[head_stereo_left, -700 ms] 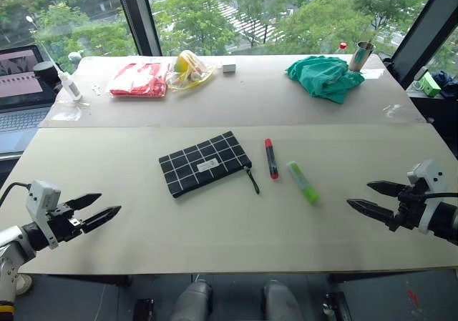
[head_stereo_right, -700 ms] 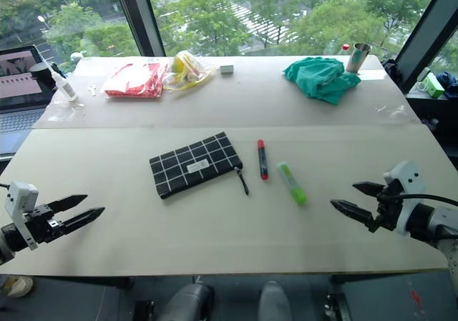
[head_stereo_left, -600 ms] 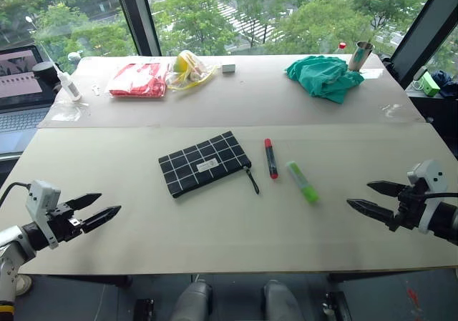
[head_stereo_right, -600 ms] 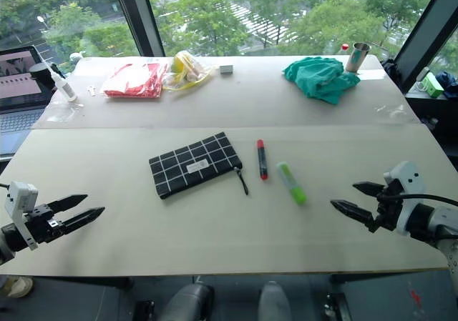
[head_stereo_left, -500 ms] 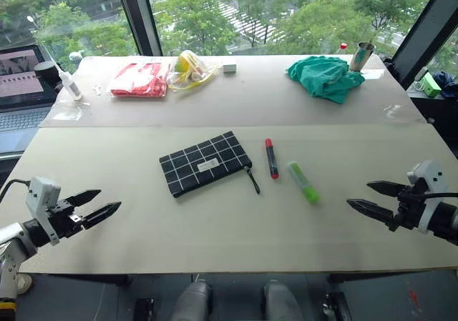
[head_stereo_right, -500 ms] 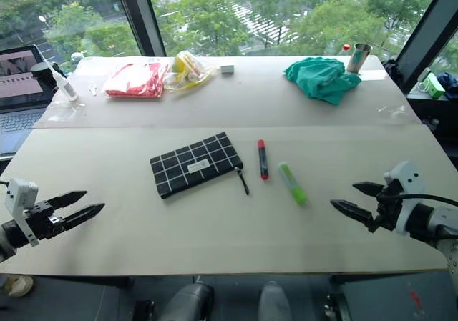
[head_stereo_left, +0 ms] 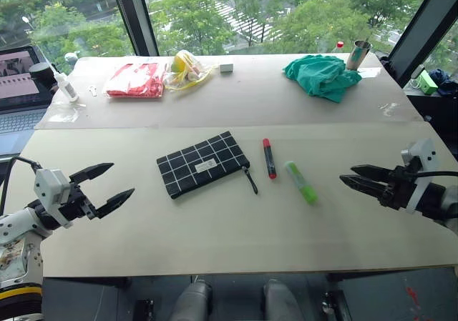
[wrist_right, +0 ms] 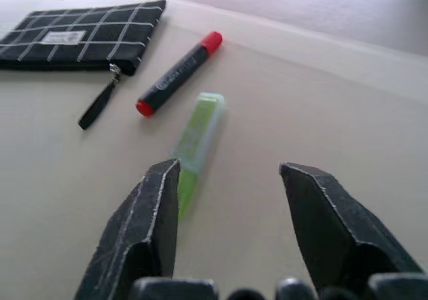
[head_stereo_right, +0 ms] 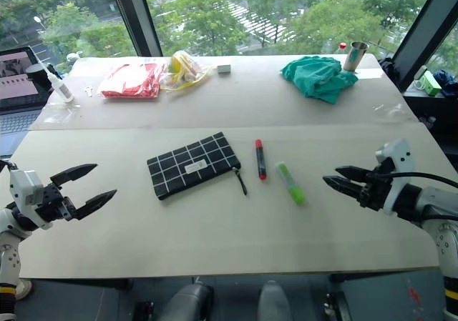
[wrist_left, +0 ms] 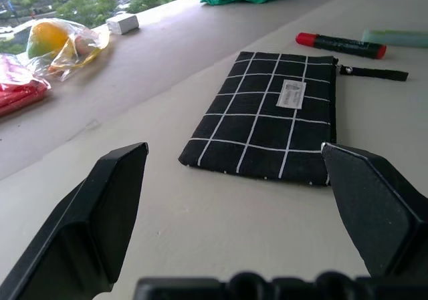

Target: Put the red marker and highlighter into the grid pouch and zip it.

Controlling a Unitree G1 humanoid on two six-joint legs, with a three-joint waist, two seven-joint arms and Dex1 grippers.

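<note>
Pouch (head_stereo_left: 204, 164), marker (head_stereo_left: 269, 157) and highlighter (head_stereo_left: 301, 181) are lying untouched on the table (head_stereo_left: 236, 231), both claws, left (head_stereo_left: 104, 186) and right (head_stereo_left: 356, 176), hovering open and empty.

Bare surface (head_stereo_left: 215, 228) lies between the left gripper (head_stereo_left: 107, 184) and the grid pouch (head_stereo_left: 203, 164), unobstructed. The right gripper (head_stereo_left: 356, 177) likewise faces open surface up to the highlighter (head_stereo_left: 301, 181); the red marker (head_stereo_left: 269, 157) lies just beyond, beside the pouch

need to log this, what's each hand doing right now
left hand: open, holding nothing
right hand: open, holding nothing
</note>
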